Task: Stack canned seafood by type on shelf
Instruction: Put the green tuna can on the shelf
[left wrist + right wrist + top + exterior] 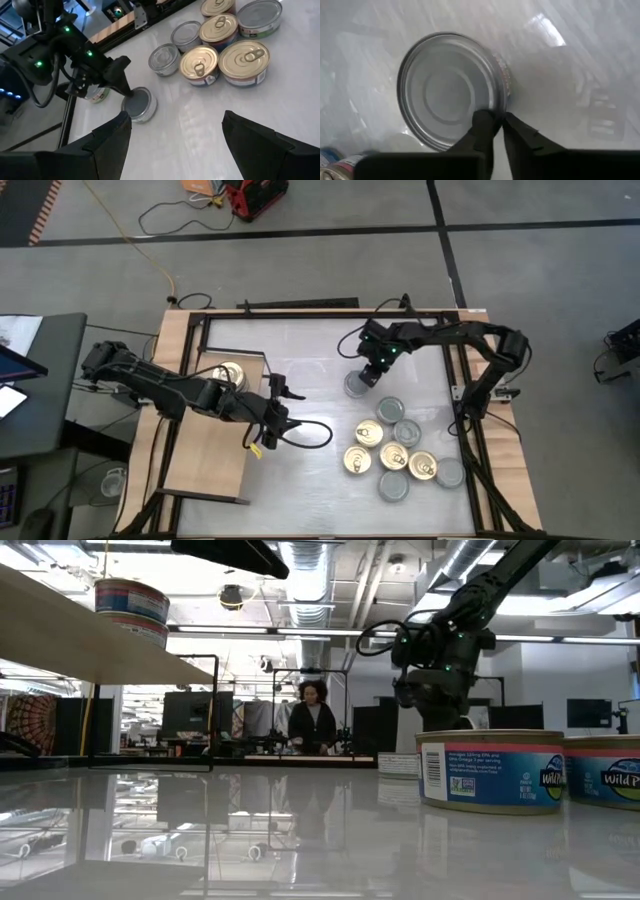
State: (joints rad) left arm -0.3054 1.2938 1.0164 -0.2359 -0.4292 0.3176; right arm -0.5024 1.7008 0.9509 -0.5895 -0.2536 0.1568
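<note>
A silver-topped tin [355,386] stands on the white table, apart from a cluster of several gold-topped and silver-topped tins [400,452] at the near right. My right gripper [368,372] reaches down to it and is shut on its rim. A gold-topped tin [228,375] tops a stack [132,610] on the light wooden shelf [210,455] at the left. My left gripper [276,420] hovers open beside the shelf's right edge, its fingers apart [175,145] with nothing between them. My right gripper pinches the silver-topped tin's rim [496,111] between its two fingertips, one finger [481,125] on the sunken top inside the rim and the other outside against the wall. The fingers come steeply from above. The tin stands flat on the table.
Black frame rails [470,430] run along the table's right side, close to the cluster. Two labelled tins [490,770] stand near the low camera. White tabletop [310,480] lies between the shelf and the cluster. A person [313,720] stands in the room beyond.
</note>
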